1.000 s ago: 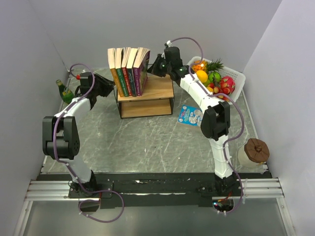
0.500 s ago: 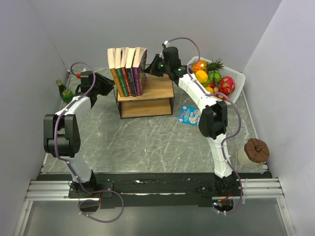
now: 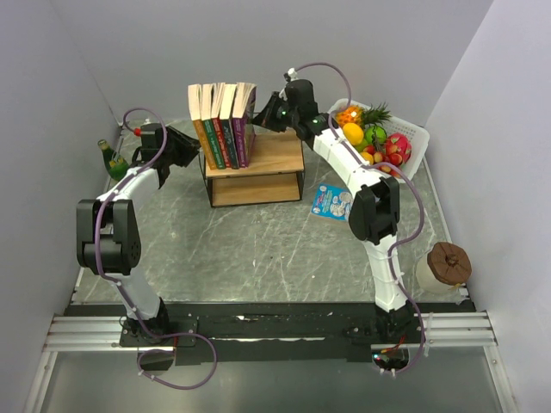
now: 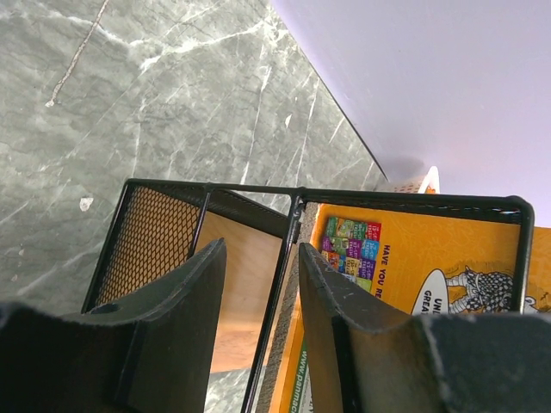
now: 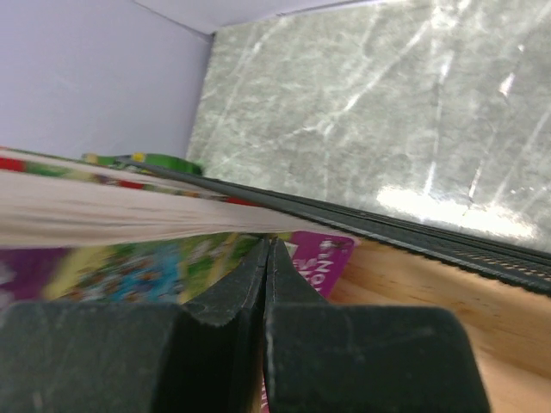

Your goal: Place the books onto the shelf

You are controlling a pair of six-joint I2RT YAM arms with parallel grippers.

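Top external view: on the grey marbled table (image 3: 258, 249), the small two-tier shelf of light wooden boards in black wire (image 3: 271, 159) stands between the grippers, with a row of thin colourful paperback books (image 3: 222, 120) upright on its top board. The right gripper (image 3: 261, 116), closed tight on nothing, has the purple end book (image 3: 244, 129) at its tips; a slow, level nudge should square the row without toppling it. The left gripper (image 3: 191, 148), jaws half apart and empty, straddles the frame's upright, well placed to steady the shelf. A pale patterned paperback (image 3: 331, 202) lies flat to the right of the shelf, unshelved.
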